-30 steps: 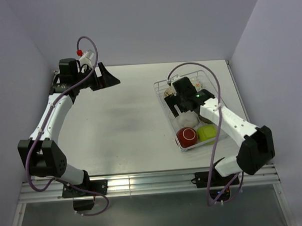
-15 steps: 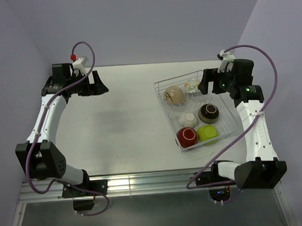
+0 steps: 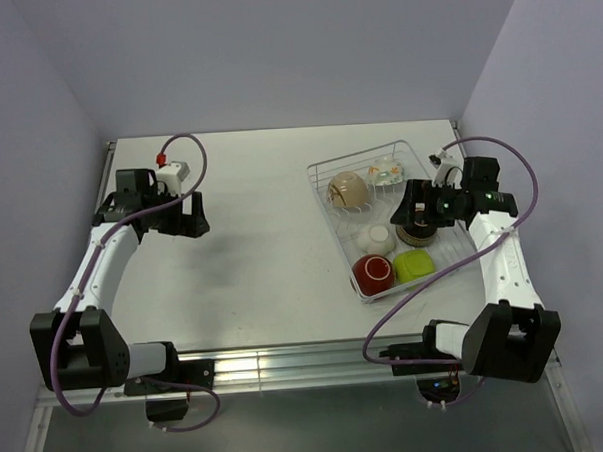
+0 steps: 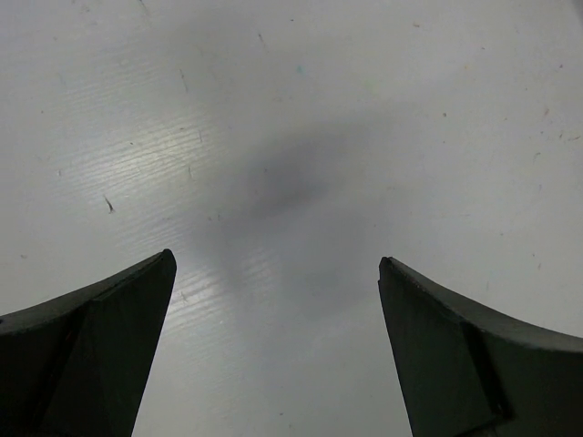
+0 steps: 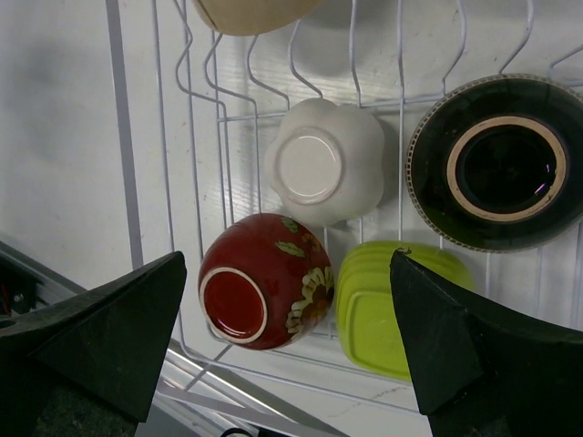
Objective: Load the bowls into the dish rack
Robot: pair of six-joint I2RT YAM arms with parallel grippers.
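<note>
Bowls (image 3: 377, 239), all six, now sit inside the dish rack (image 3: 317, 185) on the right of the bench (image 3: 252, 238), most of them base up. The dark bowl (image 5: 496, 159), covered by the right tool (image 5: 288, 259) a second ago, lies free beneath it, so loading looks complete. The rack's long axis runs far to near. Both tools gape wide and empty, the left tool (image 4: 278, 264) over bare bench.
</note>
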